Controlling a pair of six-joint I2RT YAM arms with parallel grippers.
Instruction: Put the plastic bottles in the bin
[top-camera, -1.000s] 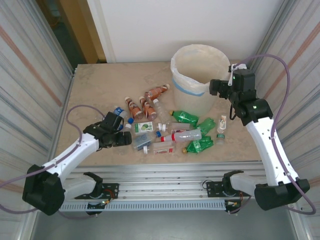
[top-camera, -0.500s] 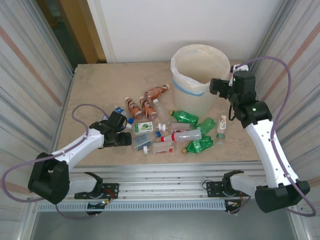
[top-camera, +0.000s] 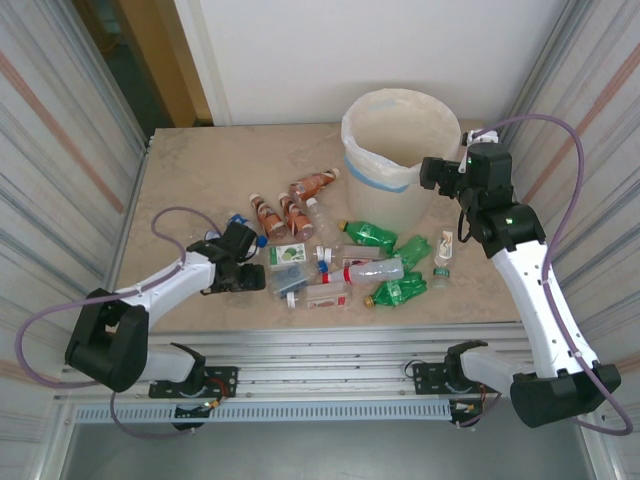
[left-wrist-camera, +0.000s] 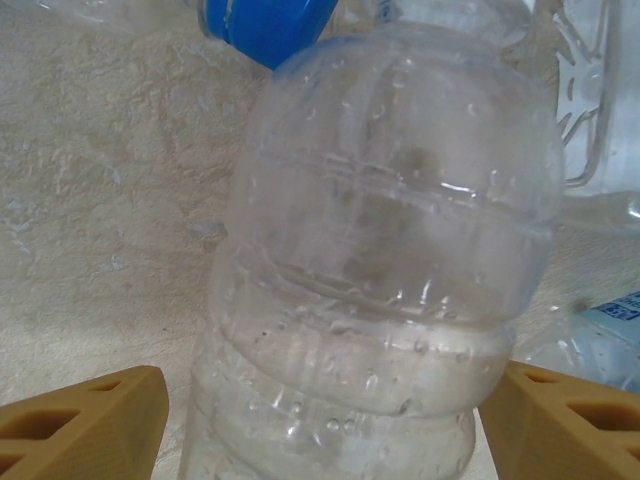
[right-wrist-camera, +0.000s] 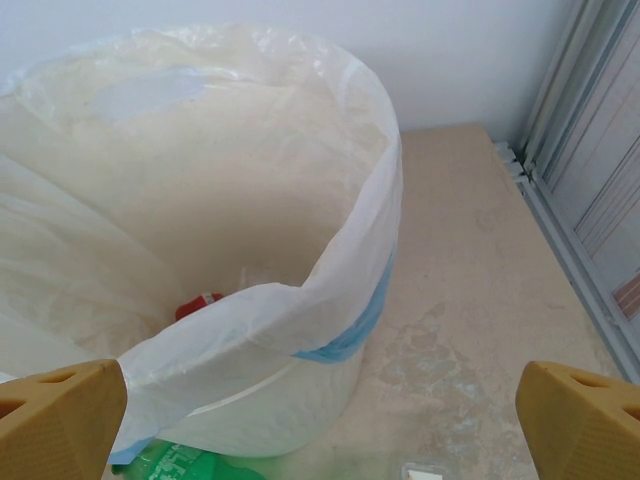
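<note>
A pile of plastic bottles lies mid-table: brown ones (top-camera: 291, 212), green ones (top-camera: 372, 235) and clear ones (top-camera: 365, 271). My left gripper (top-camera: 262, 277) is low at the pile's left end. Its fingers (left-wrist-camera: 85, 425) straddle a clear ribbed bottle (left-wrist-camera: 390, 250) lying on the table, with a narrow gap still showing on the left side. A blue cap (left-wrist-camera: 265, 25) lies just beyond it. The cream-white bin (top-camera: 352, 135) stands at the back right. My right gripper (top-camera: 432, 172) hovers open at the bin's right rim (right-wrist-camera: 340, 260), nothing between its fingers. A red cap (right-wrist-camera: 200, 303) shows inside the bin.
Corrugated metal walls close in both sides of the table. A small white item (top-camera: 444, 248) lies right of the green bottles. Flat labelled packs (top-camera: 289, 254) sit among the bottles. The back left of the table (top-camera: 220, 170) is bare.
My left arm has moved down at the pile's left end and its fingers have narrowed around the clear bottle. The right arm has stayed still.
</note>
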